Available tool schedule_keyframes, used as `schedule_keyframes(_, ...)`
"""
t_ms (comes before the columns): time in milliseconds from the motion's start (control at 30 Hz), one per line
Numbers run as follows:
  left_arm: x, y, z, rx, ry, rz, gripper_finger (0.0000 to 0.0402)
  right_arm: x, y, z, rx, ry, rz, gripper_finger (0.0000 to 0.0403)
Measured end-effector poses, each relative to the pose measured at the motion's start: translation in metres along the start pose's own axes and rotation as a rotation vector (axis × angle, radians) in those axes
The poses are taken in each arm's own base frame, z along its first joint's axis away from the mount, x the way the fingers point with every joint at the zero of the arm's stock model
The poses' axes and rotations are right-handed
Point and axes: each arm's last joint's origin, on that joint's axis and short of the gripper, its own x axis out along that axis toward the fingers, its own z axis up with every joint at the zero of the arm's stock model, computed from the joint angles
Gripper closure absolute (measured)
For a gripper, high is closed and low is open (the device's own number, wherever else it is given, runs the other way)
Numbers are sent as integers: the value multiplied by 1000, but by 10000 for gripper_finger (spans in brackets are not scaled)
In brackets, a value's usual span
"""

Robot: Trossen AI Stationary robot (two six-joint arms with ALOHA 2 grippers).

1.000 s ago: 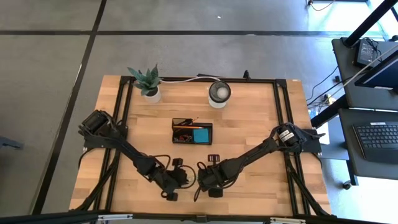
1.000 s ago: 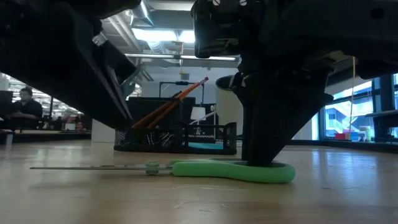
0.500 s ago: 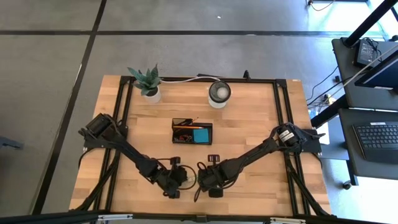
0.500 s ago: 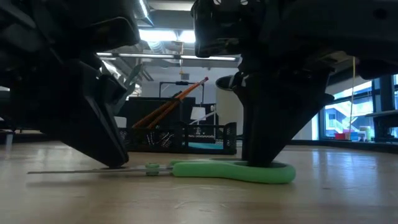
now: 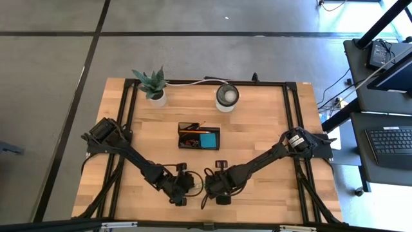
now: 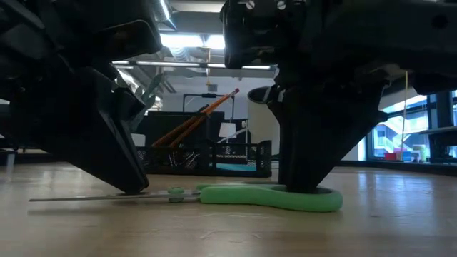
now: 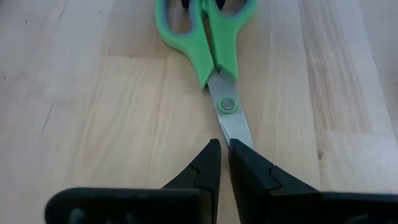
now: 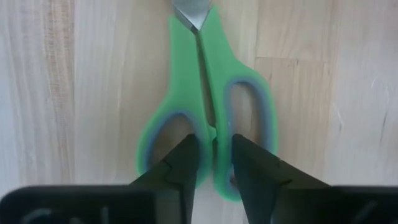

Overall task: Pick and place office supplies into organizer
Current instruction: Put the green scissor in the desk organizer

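From above, both arms hide the scissors [image 6: 268, 198] — the organizer's [image 5: 199, 136] contents are too small to sort.

The scissors [image 7: 214, 46] lie flat on the wood near the front edge of the table; the handles are green with grey-blue inside the loops, and the shiny blades are shut together; the black tray [image 5: 199, 136] sits well apart from them, near the middle of the table; in the tray a blue sticky-note pad [image 5: 207, 140] lies flat, and orange pencils [image 6: 196, 119] lean up tilted out of it.
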Motion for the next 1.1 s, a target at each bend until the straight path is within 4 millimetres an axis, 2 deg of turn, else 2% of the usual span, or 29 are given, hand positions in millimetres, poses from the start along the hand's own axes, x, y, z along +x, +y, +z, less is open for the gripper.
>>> schedule_keyframes(467,1,1,-2,7,16,4,371,-8,4,10,-62,-15,22,211)
schedule_keyframes(633,1,1,-2,22,18,7,371,-9,6,9,-116,-18,17,207)
schedule_keyframes(833,-14,-2,1,95,-28,24,370,-8,7,7,-109,-10,14,207)
schedule_keyframes(1100,-20,-10,4,62,-100,18,370,-9,6,7,-114,-18,12,207)
